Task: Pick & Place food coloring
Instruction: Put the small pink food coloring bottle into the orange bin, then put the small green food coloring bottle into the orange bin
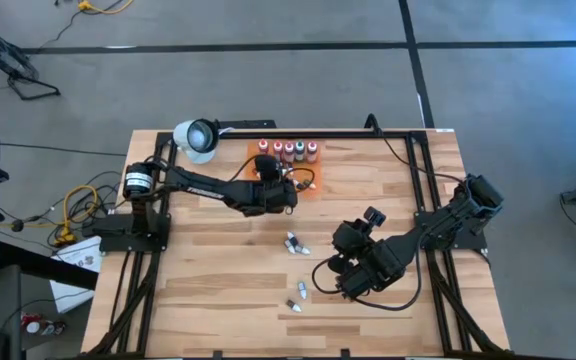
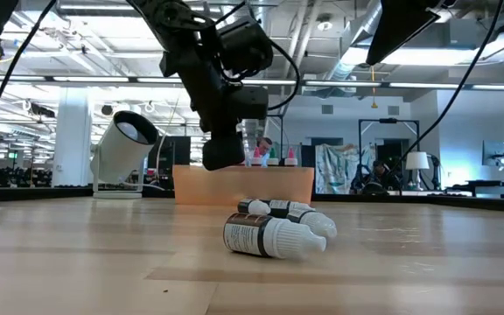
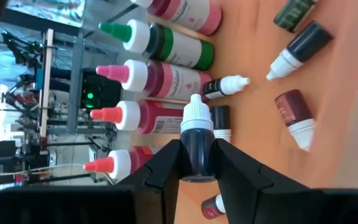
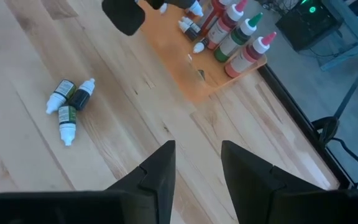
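Stretching across the pale wood tabletop [image 1: 218,290] from its base at the left edge, the left arm reaches over the flat orange tray [image 1: 308,188] near the far side, its wrist bent down toward the tray. The right arm folds back on itself over the right half of the tabletop, elbow toward the right edge, its right pincer [image 4: 196,163] hanging above bare wood with its fingers apart and holding nothing. A white lamp [image 1: 197,137] sits at the far left corner. On the tray stands a row of larger bottles [image 3: 166,81] with red, pink and green caps, with several small vials [image 3: 297,112] lying loose beside them. The left pincer [image 3: 196,163] is clamped on one dark vial [image 3: 196,140] with a white cap, held just over the tray next to the row. More vials lie on the bare wood: a cluster of three [image 4: 68,106] near the middle, and another few [image 1: 298,296] closer to the near edge.
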Motion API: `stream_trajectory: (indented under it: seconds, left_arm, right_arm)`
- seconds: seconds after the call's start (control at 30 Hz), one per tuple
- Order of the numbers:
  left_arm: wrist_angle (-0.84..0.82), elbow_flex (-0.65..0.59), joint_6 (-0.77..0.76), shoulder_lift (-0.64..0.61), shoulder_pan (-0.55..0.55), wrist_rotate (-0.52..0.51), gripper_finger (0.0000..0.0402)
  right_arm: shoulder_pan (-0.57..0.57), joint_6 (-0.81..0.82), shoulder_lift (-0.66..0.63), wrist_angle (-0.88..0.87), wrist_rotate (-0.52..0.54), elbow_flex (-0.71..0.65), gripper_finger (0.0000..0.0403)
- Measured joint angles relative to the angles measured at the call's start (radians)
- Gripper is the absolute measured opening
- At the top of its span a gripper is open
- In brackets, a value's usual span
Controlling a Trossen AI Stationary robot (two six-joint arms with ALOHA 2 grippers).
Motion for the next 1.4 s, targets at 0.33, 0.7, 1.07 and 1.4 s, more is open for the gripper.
stream_trajectory:
  seconds: [0.33, 0.7, 1.07, 1.4]
  left_arm:
    - [0.002, 0.000, -0.019, 0.000, 0.009, 0.008, 0.0119]
    - [-0.159, 0.019, -0.058, -0.022, -0.067, 0.024, 0.0124]
    - [-0.608, 0.086, -0.279, -0.154, -0.254, 0.261, 0.0113]
    - [-0.901, -0.036, -0.485, -0.169, -0.338, 0.512, 0.0113]
  right_arm:
    - [-0.014, 0.001, 0.000, 0.000, 0.018, 0.000, 0.0123]
    - [-0.021, 0.001, 0.000, 0.023, 0.015, 0.000, 0.0123]
    - [-0.048, -0.071, 0.000, 0.096, 0.016, 0.000, 0.0123]
    - [-0.053, -0.217, 0.000, 0.244, 0.013, 0.000, 0.0123]
